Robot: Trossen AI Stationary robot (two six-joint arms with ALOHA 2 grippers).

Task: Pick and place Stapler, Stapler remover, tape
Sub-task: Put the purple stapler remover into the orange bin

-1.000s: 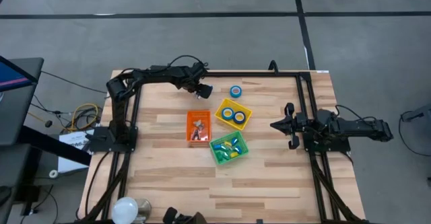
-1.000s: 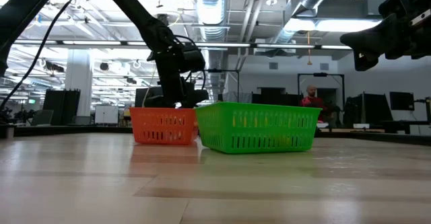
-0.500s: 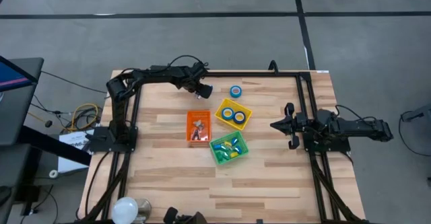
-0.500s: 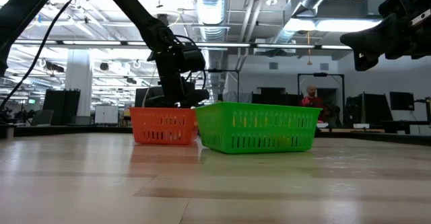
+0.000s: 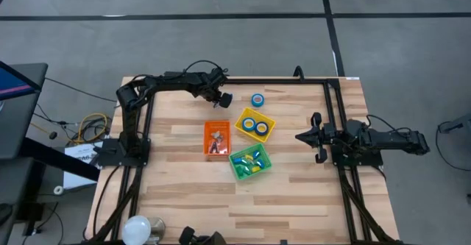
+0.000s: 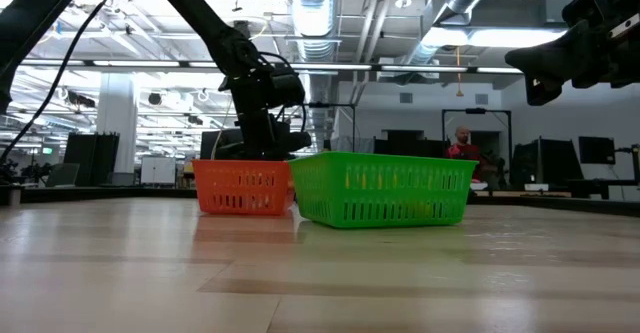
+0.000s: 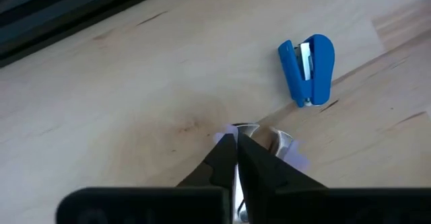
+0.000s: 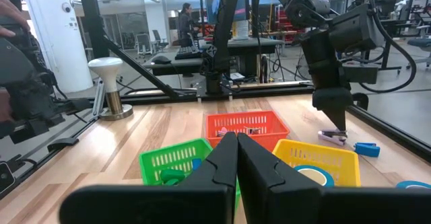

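Note:
My left gripper (image 7: 236, 133) is shut and points down near the table's far edge (image 5: 224, 97), just left of a loose roll of blue tape (image 5: 257, 99). Its tips stand right over a lavender stapler remover (image 7: 286, 146) that lies flat on the table. A blue stapler lies on the wood a little beyond it. Two more tape rolls sit in the yellow bin (image 5: 271, 121). My right gripper (image 8: 236, 143) is shut and hovers over the table's right side (image 5: 307, 136), away from all of them. My left gripper comes from above with shut fingers (image 7: 219, 160) at the lavender stapler remover's near end (image 7: 229, 128). The fingertips hide that spot, so I cannot tell whether they touch it. The remover lies on the table.
Orange bin (image 5: 207, 139), yellow bin and green bin (image 5: 234, 164) stand together at the table's middle; the green one holds several small coloured pieces. A white-topped stand (image 5: 137, 227) sits at the near left corner. Black frame rails run along the far and right edges.

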